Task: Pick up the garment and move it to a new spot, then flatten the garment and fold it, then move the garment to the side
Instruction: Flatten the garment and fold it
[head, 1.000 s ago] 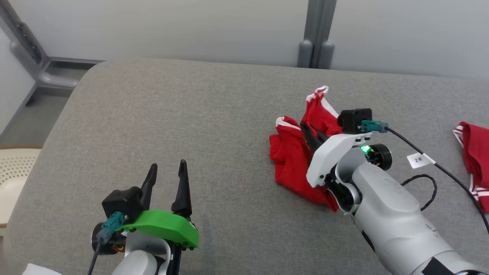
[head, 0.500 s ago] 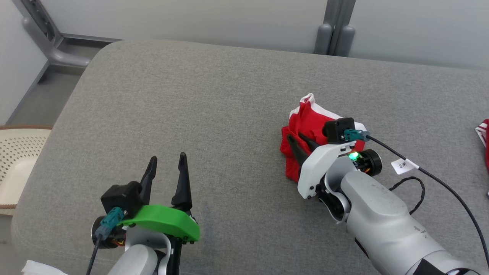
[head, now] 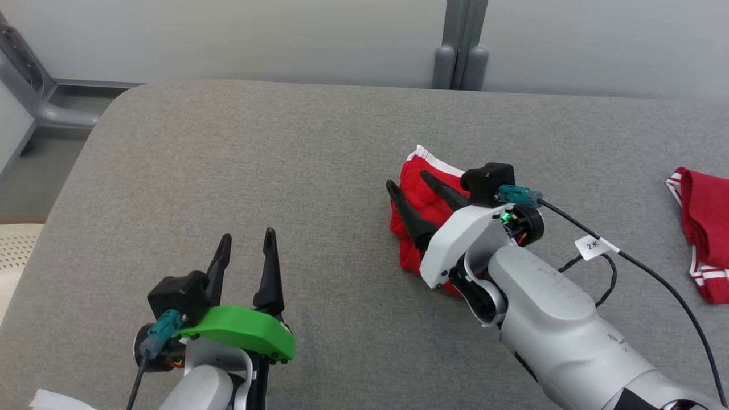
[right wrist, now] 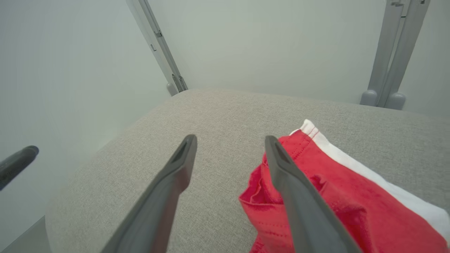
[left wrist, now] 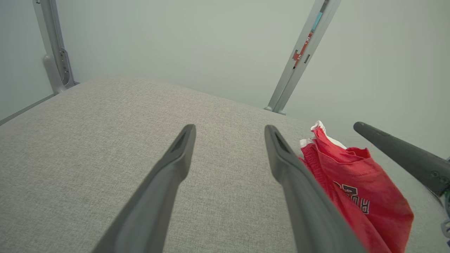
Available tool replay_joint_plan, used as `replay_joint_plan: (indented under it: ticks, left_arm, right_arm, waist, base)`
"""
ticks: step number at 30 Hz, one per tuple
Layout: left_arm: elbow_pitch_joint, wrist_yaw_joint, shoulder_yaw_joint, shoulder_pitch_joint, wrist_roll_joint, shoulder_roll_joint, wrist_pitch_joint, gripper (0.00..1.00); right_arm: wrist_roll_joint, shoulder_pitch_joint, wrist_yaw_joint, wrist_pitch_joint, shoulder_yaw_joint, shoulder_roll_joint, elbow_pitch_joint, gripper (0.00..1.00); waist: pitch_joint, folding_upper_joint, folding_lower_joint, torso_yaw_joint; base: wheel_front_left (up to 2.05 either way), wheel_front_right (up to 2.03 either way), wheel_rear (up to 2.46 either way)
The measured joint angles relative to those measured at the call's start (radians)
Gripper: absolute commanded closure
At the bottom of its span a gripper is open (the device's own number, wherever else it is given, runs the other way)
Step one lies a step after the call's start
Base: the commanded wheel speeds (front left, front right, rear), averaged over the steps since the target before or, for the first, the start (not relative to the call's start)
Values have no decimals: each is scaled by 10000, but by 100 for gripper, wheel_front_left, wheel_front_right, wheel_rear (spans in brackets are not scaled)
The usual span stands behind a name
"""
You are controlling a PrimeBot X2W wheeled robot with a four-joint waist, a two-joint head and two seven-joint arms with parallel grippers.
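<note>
The garment (head: 426,199) is a crumpled red piece with white trim and dark lettering, lying in a heap on the grey cushion (head: 285,159) right of centre. My right gripper (head: 408,180) is open just above the heap's left part, one finger over the cloth and the other off its left edge, holding nothing. In the right wrist view the garment (right wrist: 334,196) lies under and right of the right gripper (right wrist: 231,138). My left gripper (head: 248,235) is open and empty at the lower left, well away from the cloth. The left wrist view has the garment (left wrist: 355,182) to the right of the left gripper (left wrist: 230,128).
A second red garment (head: 703,228) lies at the cushion's right edge. A black cable with a white tag (head: 592,246) trails from my right wrist. A grey post (head: 460,51) stands behind the cushion, and a cream perforated basket (head: 11,250) sits off its left edge.
My right gripper has gone from shut on the garment to open, letting it go. The cloth has settled into a lower heap. The head camera has shifted; the left arm is still.
</note>
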Motion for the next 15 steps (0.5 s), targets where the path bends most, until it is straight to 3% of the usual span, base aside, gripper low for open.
replay_joint_plan:
  ticks: [13, 14, 15]
  left_arm:
    - [-205, 86, -48, 30, 0, 81, 25, 0]
    - [-222, 86, -52, 28, 0, 82, 25, 0]
    - [-234, 86, -52, 26, 0, 82, 25, 0]
  right_arm:
    - [-803, 20, 2, -48, -1816, -1432, 21, 0]
    - [-871, 33, 2, -6, -1935, -1570, 109, 19]
    - [-918, 41, 2, 27, -2031, -1693, 196, 51]
  waist:
    - [16, 0, 0, -31]
    - [50, 0, 0, 3]
    - [86, 0, 0, 39]
  base:
    - [0, 0, 0]
    - [0, 0, 0]
    - [0, 0, 0]
